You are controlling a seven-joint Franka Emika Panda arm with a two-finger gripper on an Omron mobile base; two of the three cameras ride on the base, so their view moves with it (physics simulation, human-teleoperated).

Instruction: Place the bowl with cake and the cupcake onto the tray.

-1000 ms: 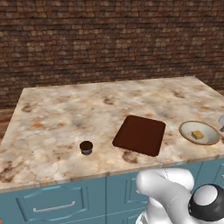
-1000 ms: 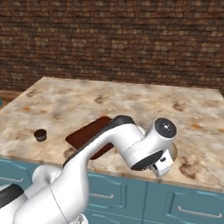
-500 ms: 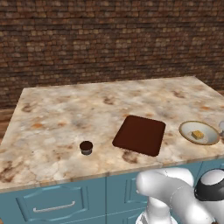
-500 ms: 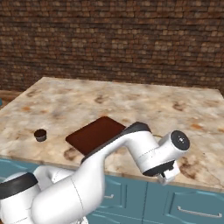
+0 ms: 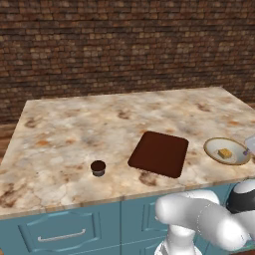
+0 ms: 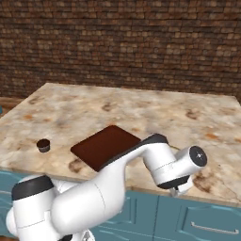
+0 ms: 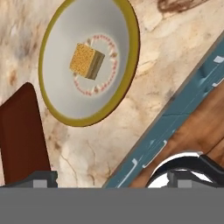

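Note:
The bowl [image 7: 61, 94], cream inside with a yellow rim, holds a small yellow cake cube [image 7: 86, 60] and rests on the marble counter near its front right corner. It also appears as the bowl [image 5: 219, 147] in the left base view. The dark reddish-brown tray [image 5: 159, 153] lies flat just left of it, with one corner of the tray [image 7: 22, 135] showing below the hand. The small dark cupcake [image 5: 98, 168] stands further left. My gripper [image 7: 111, 181] hovers above the counter's front edge beside the bowl, open, with nothing between its fingertips [image 7: 41, 179].
Blue cabinet fronts [image 5: 74, 229] run under the counter's front edge, with wooden floor [image 7: 205, 127] beyond. A brick wall [image 5: 124, 45] backs the counter. My arm [image 6: 122, 169] crosses in front of the tray's right side. The pale shape at the left base view's right edge is my gripper.
The arm has swung further right and a little lower, toward the counter's front right corner. The bowl, tray and cupcake have stayed where they were. The gripper remains open.

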